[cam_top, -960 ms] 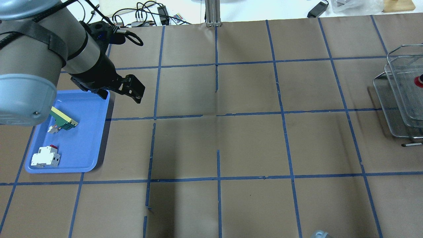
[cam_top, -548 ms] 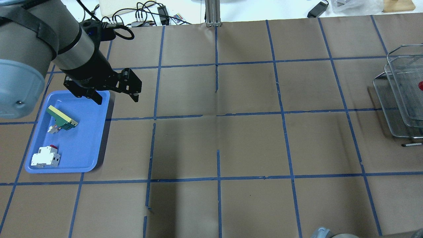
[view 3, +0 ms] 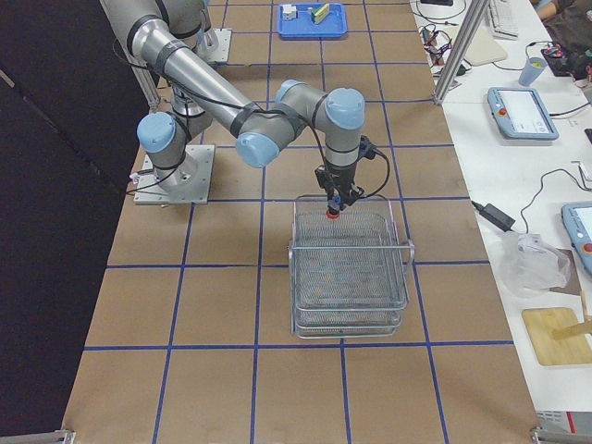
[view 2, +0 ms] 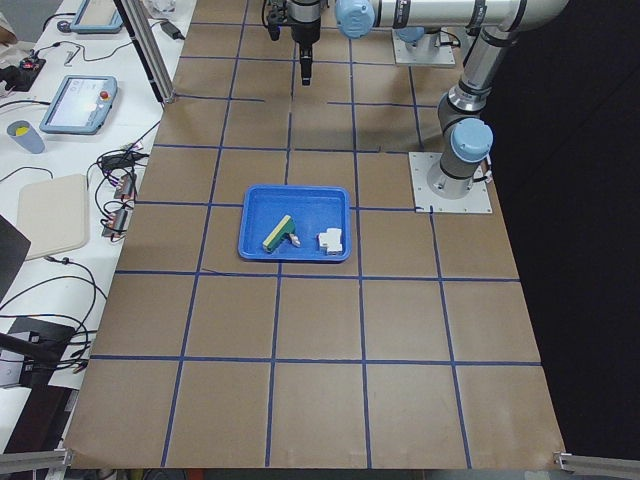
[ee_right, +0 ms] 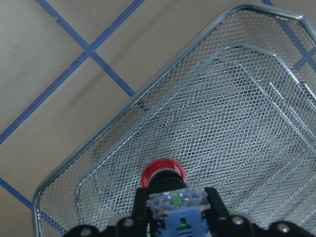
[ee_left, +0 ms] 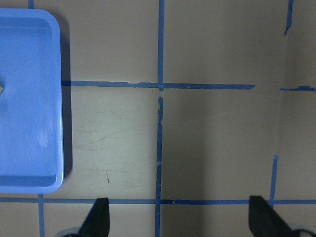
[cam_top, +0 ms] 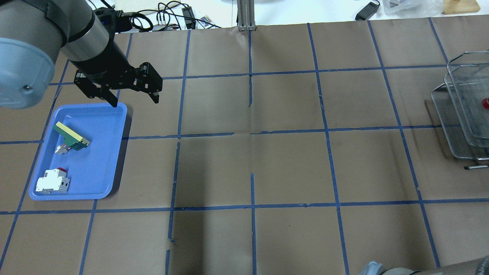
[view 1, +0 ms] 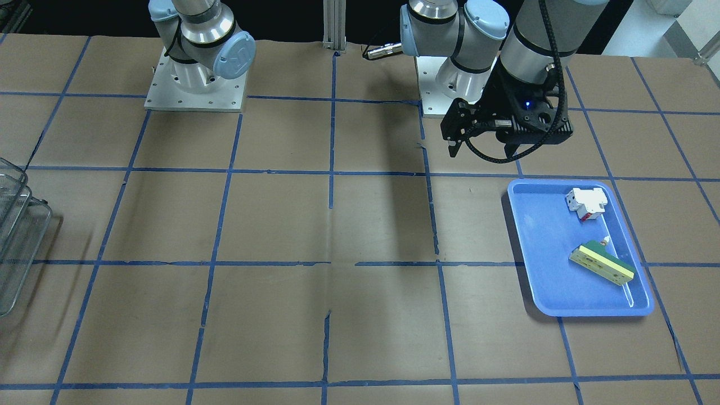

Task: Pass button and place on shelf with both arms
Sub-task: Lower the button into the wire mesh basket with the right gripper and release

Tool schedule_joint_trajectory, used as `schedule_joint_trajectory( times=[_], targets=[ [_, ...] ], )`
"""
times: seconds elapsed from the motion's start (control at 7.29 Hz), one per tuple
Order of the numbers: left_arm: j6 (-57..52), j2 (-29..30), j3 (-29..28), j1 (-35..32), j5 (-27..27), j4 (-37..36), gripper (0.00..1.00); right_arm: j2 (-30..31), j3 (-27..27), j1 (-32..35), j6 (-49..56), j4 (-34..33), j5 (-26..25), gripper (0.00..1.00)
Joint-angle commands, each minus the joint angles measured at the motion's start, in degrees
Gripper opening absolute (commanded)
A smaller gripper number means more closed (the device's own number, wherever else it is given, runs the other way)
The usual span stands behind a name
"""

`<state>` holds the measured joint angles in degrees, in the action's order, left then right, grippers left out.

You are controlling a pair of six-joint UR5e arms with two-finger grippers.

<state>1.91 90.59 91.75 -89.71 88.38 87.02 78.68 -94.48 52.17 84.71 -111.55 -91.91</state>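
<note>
My right gripper (ee_right: 177, 205) is shut on the button (ee_right: 162, 173). The button's red cap points down and its bluish contact block sits between the fingers. It hangs over the top basket of the wire shelf (ee_right: 256, 113). In the exterior right view the gripper (view 3: 331, 205) holds the button (view 3: 330, 217) just inside the far edge of the shelf (view 3: 351, 277). The red cap shows at the overhead view's right edge (cam_top: 486, 102). My left gripper (cam_top: 135, 101) is open and empty above the table, just beyond the blue tray's far corner.
The blue tray (cam_top: 97, 168) holds a green-and-cream bar (cam_top: 72, 136) and a white-and-red block (cam_top: 52, 181). The shelf (cam_top: 458, 114) stands at the table's right end. Cables and boxes lie beyond the far edge. A metal post (cam_top: 244, 15) stands at the back.
My left gripper has barely moved, still open. The red cap at the overhead view's right edge has shifted slightly.
</note>
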Motion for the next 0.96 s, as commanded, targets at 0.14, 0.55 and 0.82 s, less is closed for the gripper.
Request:
schedule_joint_trajectory(
  times=[0.14, 0.55, 0.82],
  targets=[
    [-0.5, 3.28, -2.9, -0.55, -0.05, -0.36, 1.0, -0.19, 0.0, -0.14, -0.24, 0.1, 0.32, 0.99],
    [-1.38, 3.11, -2.81, -0.47, 0.13, -0.62, 1.0, 1.99, 0.53, -0.05, -4.88, 1.41, -0.2, 1.0],
    [-1.47, 3.11, -2.72, -0.56, 0.04, -0.89, 1.0, 7.25, 0.35, 0.38, -10.92, 9.28, -0.11, 1.0]
  ],
)
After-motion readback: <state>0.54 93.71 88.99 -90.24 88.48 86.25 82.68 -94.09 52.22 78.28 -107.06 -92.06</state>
